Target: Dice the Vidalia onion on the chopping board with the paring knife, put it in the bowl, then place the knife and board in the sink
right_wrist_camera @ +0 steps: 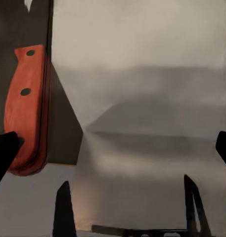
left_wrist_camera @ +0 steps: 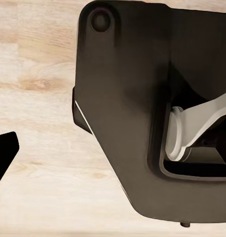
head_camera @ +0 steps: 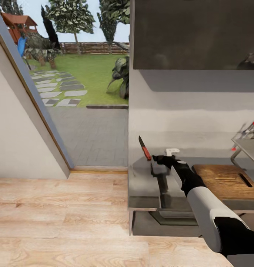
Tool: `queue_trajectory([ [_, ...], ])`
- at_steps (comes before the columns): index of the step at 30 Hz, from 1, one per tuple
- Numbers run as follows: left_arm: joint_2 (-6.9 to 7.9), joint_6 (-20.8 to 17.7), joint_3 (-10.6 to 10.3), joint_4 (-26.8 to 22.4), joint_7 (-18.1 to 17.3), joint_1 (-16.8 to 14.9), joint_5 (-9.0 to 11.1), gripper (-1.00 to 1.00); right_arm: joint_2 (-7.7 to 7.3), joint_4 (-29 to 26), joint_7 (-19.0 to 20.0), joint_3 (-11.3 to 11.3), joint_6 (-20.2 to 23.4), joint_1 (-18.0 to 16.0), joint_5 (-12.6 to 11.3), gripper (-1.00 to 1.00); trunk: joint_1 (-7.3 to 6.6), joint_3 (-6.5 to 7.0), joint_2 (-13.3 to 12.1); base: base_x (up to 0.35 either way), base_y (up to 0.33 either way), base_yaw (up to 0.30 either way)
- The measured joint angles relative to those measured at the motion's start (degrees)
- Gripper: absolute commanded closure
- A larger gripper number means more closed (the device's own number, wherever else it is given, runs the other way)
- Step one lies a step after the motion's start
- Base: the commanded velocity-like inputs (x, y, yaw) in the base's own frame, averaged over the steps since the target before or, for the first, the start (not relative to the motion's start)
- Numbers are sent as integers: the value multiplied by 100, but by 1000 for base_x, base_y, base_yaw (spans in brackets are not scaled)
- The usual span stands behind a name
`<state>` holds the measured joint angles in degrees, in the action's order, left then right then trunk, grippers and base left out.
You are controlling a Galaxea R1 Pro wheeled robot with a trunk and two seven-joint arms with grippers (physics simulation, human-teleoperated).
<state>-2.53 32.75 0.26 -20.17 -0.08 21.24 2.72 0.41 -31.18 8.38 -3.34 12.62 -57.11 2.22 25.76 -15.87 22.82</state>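
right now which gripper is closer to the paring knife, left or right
Right. The right gripper is at the paring knife's red handle above the countertop. The left gripper's finger hangs over the wooden floor beside the robot's base.

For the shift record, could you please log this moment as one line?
right tool: beside paring knife's red handle | knife: on countertop | chopping board: on countertop, bare | left tool: above wooden floor

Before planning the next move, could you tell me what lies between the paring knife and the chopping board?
In the head view, the right gripper and its dark forearm stand between the paring knife and the chopping board, over grey countertop.
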Motion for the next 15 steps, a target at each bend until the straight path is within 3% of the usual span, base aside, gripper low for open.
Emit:
queue_trajectory([
  [3,1,-1,0,2,1,0,0,-100,-1,-432,-1,-4,4,0,-1,-100,-1,0,0,-19,0,0],
  [9,0,-2,0,5,1,0,4,-100,-16,-757,6,-11,-2,0,-1,-100,-2,0,0,-14,0,0],
  [15,5,0,0,5,1,0,2,-100,-18,-1143,9,-13,20,81,0,-100,1,0,-1,-194,-3,0],
])
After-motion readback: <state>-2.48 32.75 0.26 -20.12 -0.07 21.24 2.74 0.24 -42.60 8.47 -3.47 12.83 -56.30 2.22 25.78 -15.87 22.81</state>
